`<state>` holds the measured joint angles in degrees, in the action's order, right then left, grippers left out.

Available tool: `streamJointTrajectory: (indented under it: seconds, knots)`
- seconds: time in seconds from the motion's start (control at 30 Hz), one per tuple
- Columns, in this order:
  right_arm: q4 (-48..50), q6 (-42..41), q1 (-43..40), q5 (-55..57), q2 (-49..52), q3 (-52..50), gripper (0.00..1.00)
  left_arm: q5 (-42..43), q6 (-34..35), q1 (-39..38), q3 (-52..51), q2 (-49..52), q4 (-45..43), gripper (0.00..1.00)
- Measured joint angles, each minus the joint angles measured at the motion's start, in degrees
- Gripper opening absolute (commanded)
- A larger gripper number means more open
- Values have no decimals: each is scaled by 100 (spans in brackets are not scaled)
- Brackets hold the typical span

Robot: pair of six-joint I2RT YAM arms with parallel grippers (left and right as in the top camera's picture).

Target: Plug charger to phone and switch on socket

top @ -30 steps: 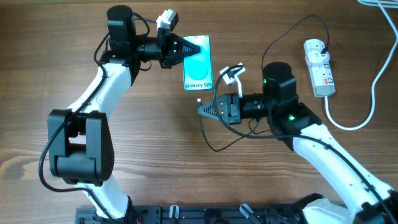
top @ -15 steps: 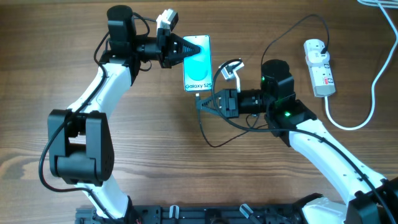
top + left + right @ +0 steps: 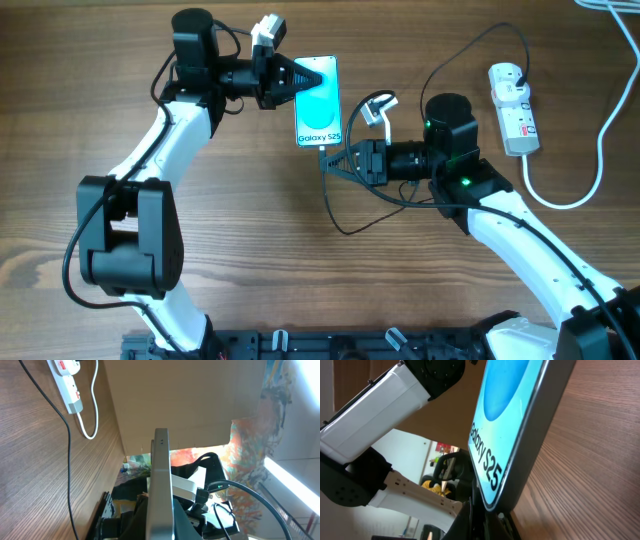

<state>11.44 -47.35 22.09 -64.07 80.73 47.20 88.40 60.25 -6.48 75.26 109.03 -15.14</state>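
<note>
The table is bare wood in its near middle and at its far left, and this is where we find the open room. Along the near edge runs a black rail. The far right is more crowded. There the socket lies close to the right edge. Its white cord bends toward the near side and then leaves over the right edge.

We count one phone, one charger, one socket, one cord and two arms.

The phone is held in the air in the far middle with the screen up, its long sides running from far to near. The left gripper comes from the left, and its claw is clamped on the far left part of the phone. In the left wrist view the thin edge of the phone rises from between the fingers.

The right gripper is just at the near short edge of the phone, and its claw is closed on the tip of the charger. The tip touches that short edge, but we cannot tell if it sits fully inside. From the tip the cable makes a loose loop on the wood beside the right arm.

The socket holds one white plug in its far outlet. A thin black cable leaves this plug and bends to the left.
</note>
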Motion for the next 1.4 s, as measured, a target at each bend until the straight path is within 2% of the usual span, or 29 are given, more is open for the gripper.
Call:
streamJointTrajectory:
  seconds: [1.03, 1.4]
  knots:
    - [48, -511, 0, -114, 2, -7, 4, -4, -39, -105, 0, 0, -13, 4]
    - [22, -343, -199, -317, 7, -52, 4, -98, -166, -151, 2, 0, -13, 4]
